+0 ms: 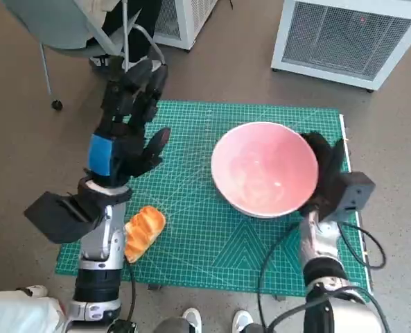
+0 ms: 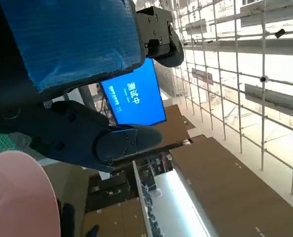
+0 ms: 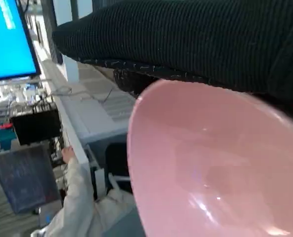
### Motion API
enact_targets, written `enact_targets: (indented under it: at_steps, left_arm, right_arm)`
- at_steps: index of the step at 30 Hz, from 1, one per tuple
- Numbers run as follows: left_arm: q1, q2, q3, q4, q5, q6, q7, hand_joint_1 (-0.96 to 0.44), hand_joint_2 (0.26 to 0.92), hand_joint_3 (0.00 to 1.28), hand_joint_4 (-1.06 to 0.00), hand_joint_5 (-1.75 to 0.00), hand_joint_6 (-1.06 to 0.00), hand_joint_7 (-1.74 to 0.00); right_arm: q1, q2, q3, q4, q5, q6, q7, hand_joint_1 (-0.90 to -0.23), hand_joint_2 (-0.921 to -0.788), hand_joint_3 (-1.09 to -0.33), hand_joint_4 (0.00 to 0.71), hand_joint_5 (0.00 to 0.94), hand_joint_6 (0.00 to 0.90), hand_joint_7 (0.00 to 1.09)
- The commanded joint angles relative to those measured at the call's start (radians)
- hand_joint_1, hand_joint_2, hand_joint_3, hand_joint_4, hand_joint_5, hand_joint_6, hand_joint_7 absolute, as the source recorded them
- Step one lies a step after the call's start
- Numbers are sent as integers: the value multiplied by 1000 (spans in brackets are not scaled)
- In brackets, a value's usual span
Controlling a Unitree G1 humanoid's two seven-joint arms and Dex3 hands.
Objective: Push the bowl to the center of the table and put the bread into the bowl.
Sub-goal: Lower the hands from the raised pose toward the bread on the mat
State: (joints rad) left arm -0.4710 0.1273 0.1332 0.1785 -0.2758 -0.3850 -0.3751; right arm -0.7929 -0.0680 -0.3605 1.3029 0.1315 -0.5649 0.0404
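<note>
Bowl (image 1: 265, 168) sits right of center on my tabletop's green mat (image 1: 191, 229); bread (image 1: 143, 232) lies near the left edge. My left hand (image 1: 125, 142) hovers open, holding nothing. Right wrist view: my gloved right hand (image 3: 195, 44) presses the bowl's rim.

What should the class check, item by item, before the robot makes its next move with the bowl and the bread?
1. Bowl upright on the green mat: ok.
2. Bowl centred on the mat: not ok, it sits toward the robot's right.
3. Right hand against the bowl's outer side: ok.
4. Bread in the bowl: not ok, it lies on the mat by the left forearm.
5. Left hand free, holding nothing: ok.
6. Firmness of the right hand's contact: cannot tell.
</note>
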Motion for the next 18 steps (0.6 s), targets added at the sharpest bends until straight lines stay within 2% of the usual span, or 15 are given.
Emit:
enact_targets:
  at_steps: [1,6,12,18]
  left_arm:
    - [18,12,8,-24,-2,3,5,-358,921,423,-225,-11,-38,-599]
    - [28,19,10,-34,-2,8,10,-362,921,421,-225,-10,-45,-589]
    - [47,30,12,-56,-2,16,15,-365,921,419,-223,-7,-50,-581]
    - [89,53,16,-92,18,18,23,-357,921,416,-224,-7,-59,-577]
  right_arm:
    - [-12,18,20,18,-22,36,-26,-510,-921,-866,319,5,142,442]
    - [-38,25,42,21,-44,62,-44,-506,-921,-879,331,7,107,505]
    - [-63,35,55,21,-50,86,-54,-493,-921,-890,340,9,94,532]
    - [-74,20,63,17,-59,87,-57,-482,-921,-887,340,8,84,533]
